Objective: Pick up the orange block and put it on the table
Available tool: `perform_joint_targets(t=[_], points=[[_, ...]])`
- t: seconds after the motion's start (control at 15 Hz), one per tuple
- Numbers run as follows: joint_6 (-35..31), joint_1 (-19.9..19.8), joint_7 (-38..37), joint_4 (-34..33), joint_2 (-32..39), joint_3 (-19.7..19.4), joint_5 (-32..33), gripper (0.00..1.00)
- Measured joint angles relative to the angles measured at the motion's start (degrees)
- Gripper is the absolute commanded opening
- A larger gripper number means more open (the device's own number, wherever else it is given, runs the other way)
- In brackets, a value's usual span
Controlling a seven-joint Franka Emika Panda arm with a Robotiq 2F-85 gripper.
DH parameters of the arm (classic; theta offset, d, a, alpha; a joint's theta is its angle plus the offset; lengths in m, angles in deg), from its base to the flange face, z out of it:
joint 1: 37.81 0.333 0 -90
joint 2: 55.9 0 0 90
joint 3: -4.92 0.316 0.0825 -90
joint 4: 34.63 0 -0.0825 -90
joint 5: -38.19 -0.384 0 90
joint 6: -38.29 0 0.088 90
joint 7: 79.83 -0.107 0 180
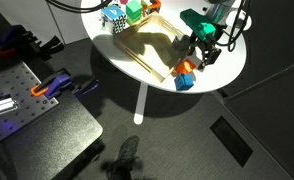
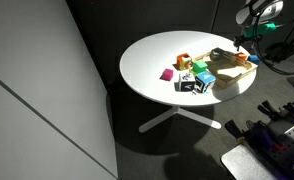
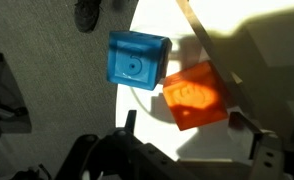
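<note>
The orange block [image 3: 195, 95] lies on the round white table [image 3: 152, 108], touching a corner of the blue cube [image 3: 137, 60]. Both sit near the table's rim, beside the end of the wooden tray [image 3: 262, 50]. My gripper [image 3: 192, 140] is open and empty. Its two fingers hang just above and to either side of the orange block's near edge, without touching it. In an exterior view the gripper [image 1: 202, 50] hovers over the tray's end, right next to the orange block [image 1: 185, 68] and the blue cube [image 1: 183, 82].
Several coloured blocks [image 1: 122, 14] cluster at the tray's [image 1: 147, 45] far end and also show in an exterior view [image 2: 192, 80]. The table's rim and the dark floor lie just past the blue cube. A grey bench with tools [image 1: 27, 100] stands apart from the table [image 1: 112, 55].
</note>
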Motion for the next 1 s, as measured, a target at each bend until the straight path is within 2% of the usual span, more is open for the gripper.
perform_joint_targets(t=[0.33,1.0], points=[[0.16,0.1,0.64,0.01,-0.29,1.35,-0.25,1.0],[3.43,0.96,7.58,3.16,-5.04,6.53,-2.32,1.0]])
